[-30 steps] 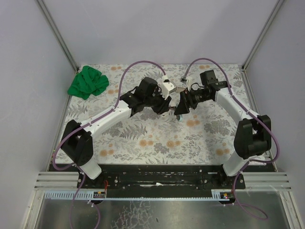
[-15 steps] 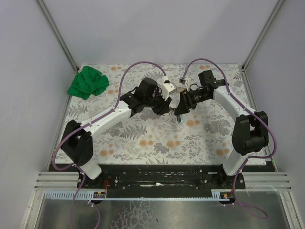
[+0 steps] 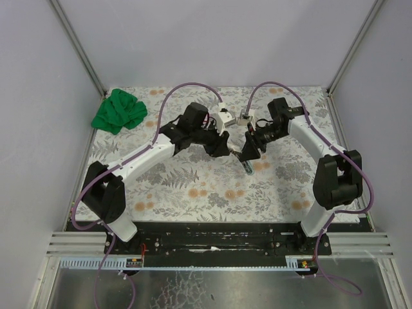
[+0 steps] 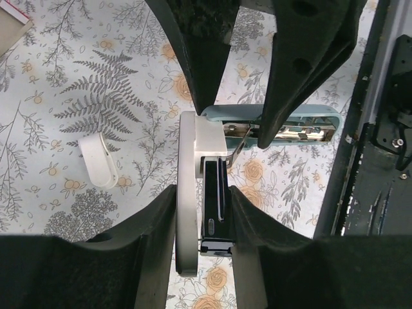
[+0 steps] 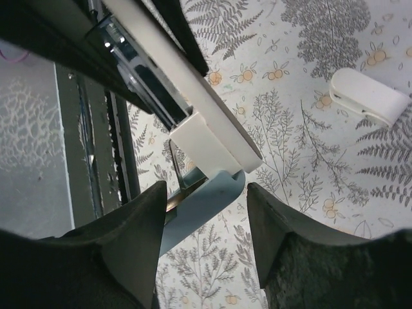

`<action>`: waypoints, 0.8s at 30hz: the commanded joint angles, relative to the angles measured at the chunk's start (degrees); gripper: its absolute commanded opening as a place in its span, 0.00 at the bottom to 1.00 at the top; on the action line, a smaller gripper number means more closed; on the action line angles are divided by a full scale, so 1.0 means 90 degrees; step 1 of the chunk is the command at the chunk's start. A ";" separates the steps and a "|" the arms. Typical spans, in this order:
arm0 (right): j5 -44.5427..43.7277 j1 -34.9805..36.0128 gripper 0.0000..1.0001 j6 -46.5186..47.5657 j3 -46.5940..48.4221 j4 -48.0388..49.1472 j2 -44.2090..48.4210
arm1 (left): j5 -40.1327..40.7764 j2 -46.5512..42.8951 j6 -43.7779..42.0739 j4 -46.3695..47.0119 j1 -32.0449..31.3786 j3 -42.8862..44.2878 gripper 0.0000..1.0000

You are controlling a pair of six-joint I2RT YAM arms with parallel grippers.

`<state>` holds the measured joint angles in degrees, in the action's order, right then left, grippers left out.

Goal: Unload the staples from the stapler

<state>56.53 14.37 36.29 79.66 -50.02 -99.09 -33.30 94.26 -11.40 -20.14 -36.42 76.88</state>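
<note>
My left gripper (image 4: 203,199) clamped the stapler (image 4: 212,215) by its cream arm (image 4: 187,161), my right gripper (image 4: 239,122) sat part-open astride the blue base (image 5: 199,206), grip unclear; prying it open seemed the step, baring the unseen staples next.

overhead, close wrist views (stapler (image 4: 188,193) shared)

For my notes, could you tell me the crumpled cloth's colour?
The cloth is green, best seen in the top view.

A crumpled green cloth (image 3: 119,111) lies in the far left corner of the flower-patterned table (image 3: 193,187), while at mid-table a cream-and-pale-blue opened stapler (image 4: 187,161) sits before a small white plastic piece (image 4: 98,162), with a small beige red-edged box (image 4: 8,20) to that piece's right.
</note>
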 commanded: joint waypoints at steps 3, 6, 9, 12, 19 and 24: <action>0.0206 0.0024 0.56 0.2051 -0.0077 -0.0794 0.0368 | -0.1075 -0.0304 0.0137 0.0226 0.0278 0.0148 0.33; 0.0251 0.0024 0.56 0.2723 -0.0069 -0.1124 0.0392 | -0.1341 -0.0302 0.0162 0.0217 0.0356 0.0149 0.34; 0.0311 0.0032 0.57 0.3242 -0.0107 -0.1338 0.0395 | -0.1573 -0.0299 0.0186 0.0197 0.0391 0.0151 0.33; 0.0422 0.0029 0.57 0.3728 -0.0139 -0.1541 0.0390 | -0.1766 -0.0264 0.0201 0.0170 0.0429 0.0171 0.33; 0.0692 0.0025 0.62 0.4425 -0.0122 -0.1869 0.0385 | -0.2029 -0.0262 0.0193 0.0119 0.0485 0.0167 0.33; 0.1110 0.0020 0.67 0.5280 -0.0136 -0.2198 0.0395 | -0.2535 -0.0176 0.0345 0.0101 0.0591 0.0228 0.33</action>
<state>63.66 14.35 73.71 79.00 -65.80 -97.12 -48.86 94.21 -10.31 -20.97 -32.69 76.88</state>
